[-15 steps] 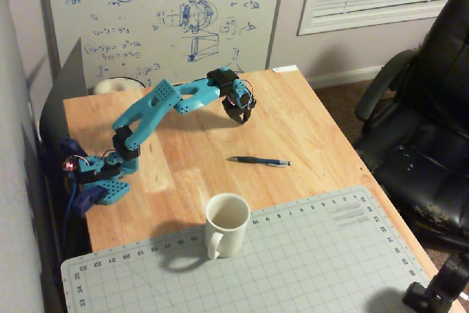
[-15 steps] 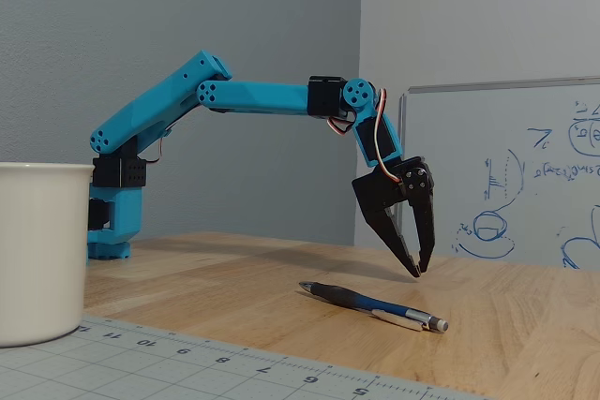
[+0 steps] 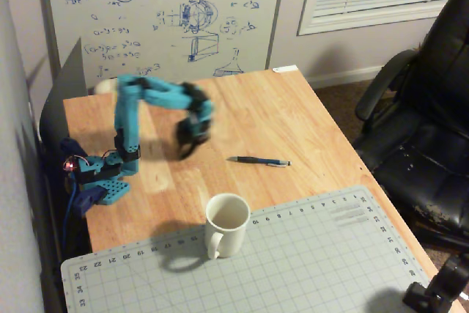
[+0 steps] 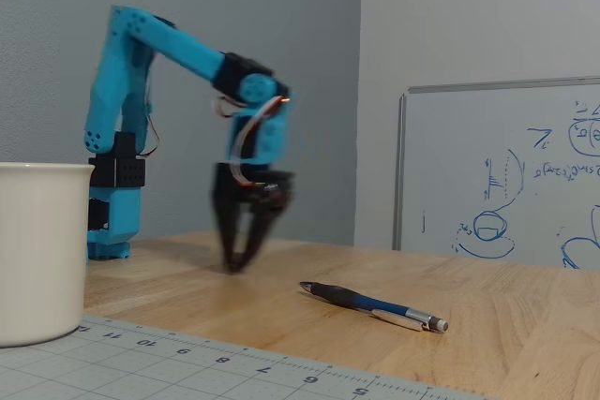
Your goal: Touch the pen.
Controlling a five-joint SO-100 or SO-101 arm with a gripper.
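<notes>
We see the claw (image 4: 234, 264) hanging from the bent blue arm (image 3: 157, 97), its tips pointing down and close to the wooden table (image 3: 322, 130), perhaps just above it; the blur in both fixed views keeps us from saying whether they touch the wood. The two dark fingers run together to a narrow point and nothing is between them, so we read the claw as nearly closed and empty. That suits a task of touching: a closed tip makes a single prod, with no need to spread for a grasp.

The pen (image 3: 259, 160) lies flat on the bare wood, apart from the claw, off to its right in both fixed views. Its dark end faces the claw and its silvery tip (image 4: 437, 325) points away. Nothing stands between the two.

A white mug (image 3: 226, 225) sits on the grey cutting mat (image 3: 308, 262), nearer the camera than the claw and clear of the path. We judge that contact has not been made; the claw next draws back towards the arm's base, away from the pen.
</notes>
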